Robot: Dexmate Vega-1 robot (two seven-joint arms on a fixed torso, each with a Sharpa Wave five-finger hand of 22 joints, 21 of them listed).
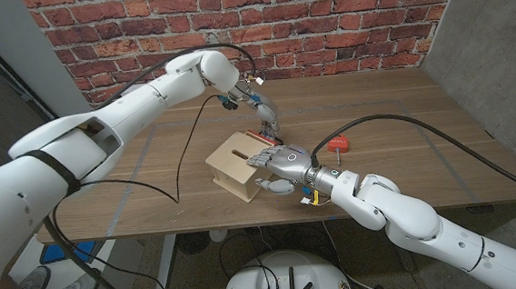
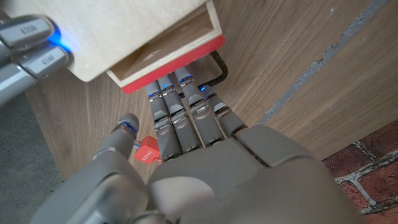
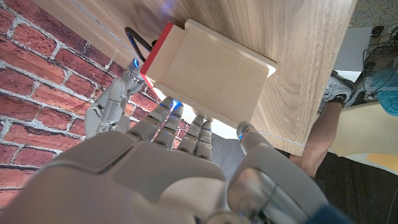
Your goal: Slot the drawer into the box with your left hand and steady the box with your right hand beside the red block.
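Note:
The pale wooden box stands near the table's front edge, a slot in its top. Its drawer, with a red front and a black handle, sticks a little way out of the far end. My left hand hooks its fingers over the black handle at that red front. My right hand rests open against the box's right side, fingers over the top and thumb on the near face. The red block lies just right of that hand.
A brick wall runs behind the table, and a concrete pillar stands at the right. Black cables trail from both arms across the wood. Past the table's front edge, a person's shoe and bare leg are on the floor.

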